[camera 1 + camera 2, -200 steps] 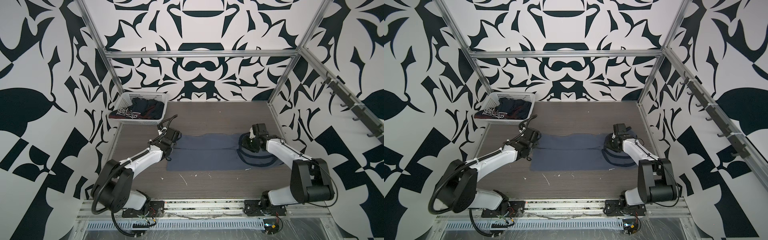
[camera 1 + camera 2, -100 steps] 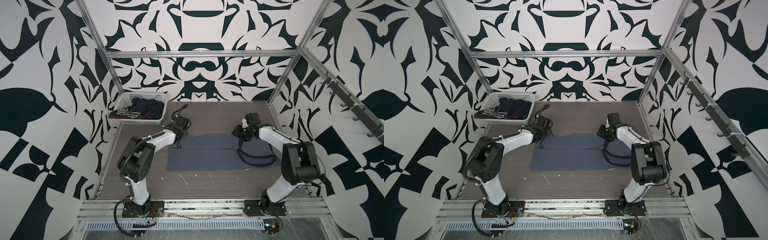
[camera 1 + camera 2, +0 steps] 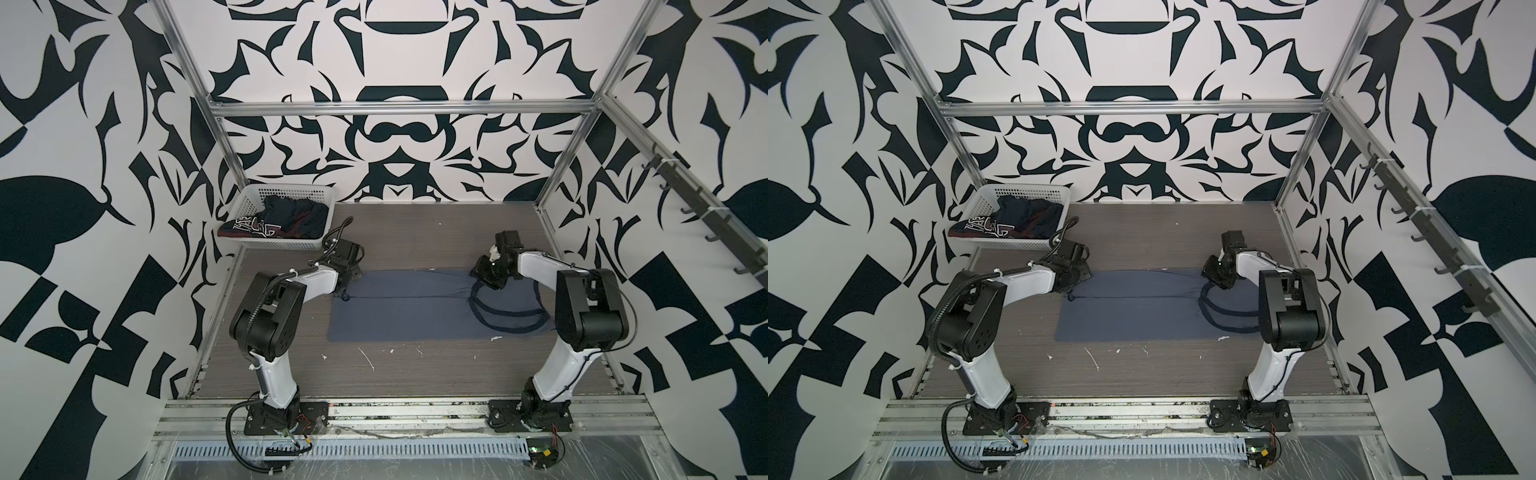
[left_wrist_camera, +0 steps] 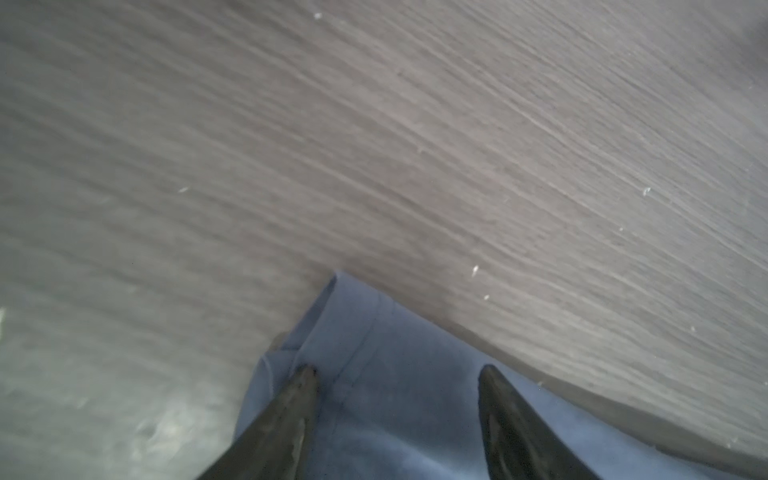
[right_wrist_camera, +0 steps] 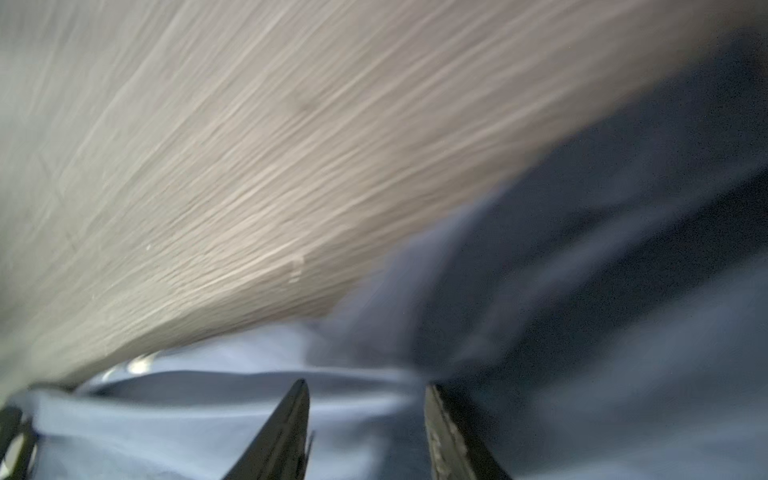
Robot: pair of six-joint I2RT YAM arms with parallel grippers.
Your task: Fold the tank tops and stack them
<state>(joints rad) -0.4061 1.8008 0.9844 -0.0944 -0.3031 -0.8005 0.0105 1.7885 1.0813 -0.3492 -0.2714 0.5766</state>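
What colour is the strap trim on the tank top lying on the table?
Dark navy trim on the slate grey-blue tank top; clearest in both top views.

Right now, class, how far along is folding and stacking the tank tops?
Done: the grey-blue tank top lies flat on the table, apparently folded lengthwise once. In hand: left gripper and right gripper, both open, hover at its far edge. Remaining: finishing that fold, then the navy tank top, crumpled in the basket, and stacking.
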